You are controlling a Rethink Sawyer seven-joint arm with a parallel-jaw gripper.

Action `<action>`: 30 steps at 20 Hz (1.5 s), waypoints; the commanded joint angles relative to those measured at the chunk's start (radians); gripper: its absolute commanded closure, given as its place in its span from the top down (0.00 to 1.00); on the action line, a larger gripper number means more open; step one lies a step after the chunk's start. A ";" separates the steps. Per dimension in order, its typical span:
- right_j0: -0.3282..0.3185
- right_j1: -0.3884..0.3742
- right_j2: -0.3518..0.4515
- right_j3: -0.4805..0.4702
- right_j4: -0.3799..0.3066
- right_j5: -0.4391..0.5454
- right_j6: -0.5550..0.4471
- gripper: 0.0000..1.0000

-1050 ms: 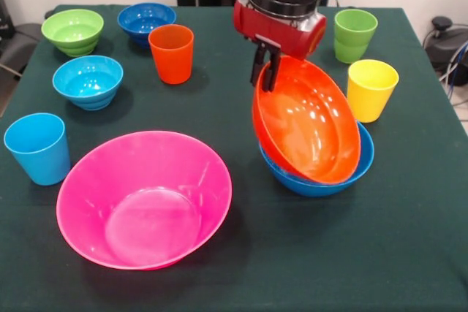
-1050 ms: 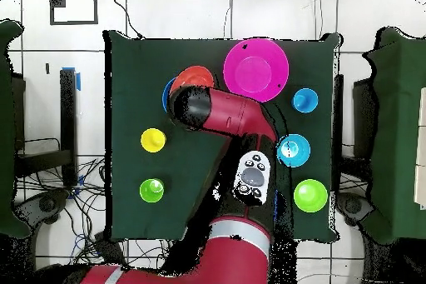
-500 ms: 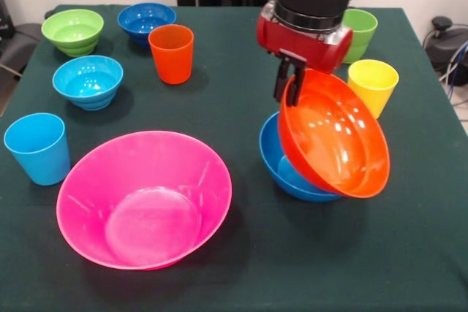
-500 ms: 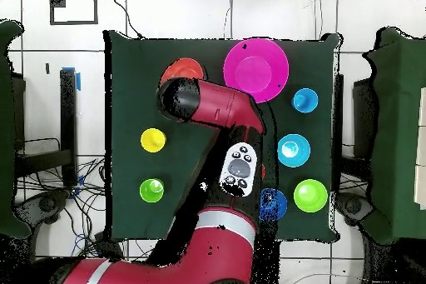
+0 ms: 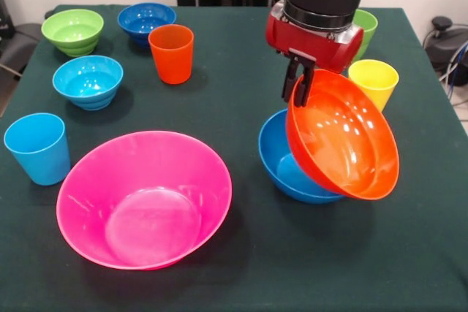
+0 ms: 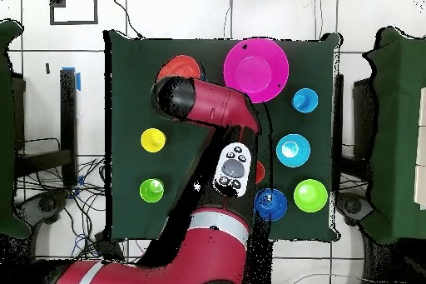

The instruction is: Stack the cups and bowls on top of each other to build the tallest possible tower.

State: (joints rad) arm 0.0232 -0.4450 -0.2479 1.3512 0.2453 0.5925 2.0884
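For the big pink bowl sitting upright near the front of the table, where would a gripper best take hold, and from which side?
Grip the pink bowl by its thin rim, coming straight down from above with one finger inside and one outside. Its flared wall is too wide to span, and the open mouth faces up. The rim section toward the table's middle looks clearest, away from the light blue cup. The gripper holds the orange bowl the same way.

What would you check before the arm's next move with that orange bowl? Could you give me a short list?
1. Grip: gripper pinches the orange bowl's rim: ok.
2. Bowl level: it hangs steeply tilted: not ok.
3. Lined up with the blue bowl: offset toward the yellow cup: not ok.
4. Clear of the yellow cup: gap cannot be judged: cannot tell.
5. Blue bowl upright on the table: ok.
6. Pink bowl out of the way: ok.
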 commanded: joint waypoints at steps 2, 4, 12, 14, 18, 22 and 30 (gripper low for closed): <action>0.001 0.026 0.065 -0.037 0.024 0.092 0.158 0.00; 0.000 0.025 0.066 -0.036 0.023 0.089 0.155 0.00; 0.022 0.033 0.029 -0.050 0.034 0.065 0.197 0.00; 0.022 0.035 0.027 -0.050 0.038 0.063 0.195 0.00; 0.015 0.036 0.038 -0.031 0.048 0.027 0.184 0.00; -0.016 0.040 0.078 0.024 0.039 -0.063 0.133 0.00; -0.040 0.056 0.102 0.033 0.027 -0.123 0.107 0.00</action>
State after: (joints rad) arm 0.0039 -0.4193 -0.2685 1.3511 0.2715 0.5342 2.0884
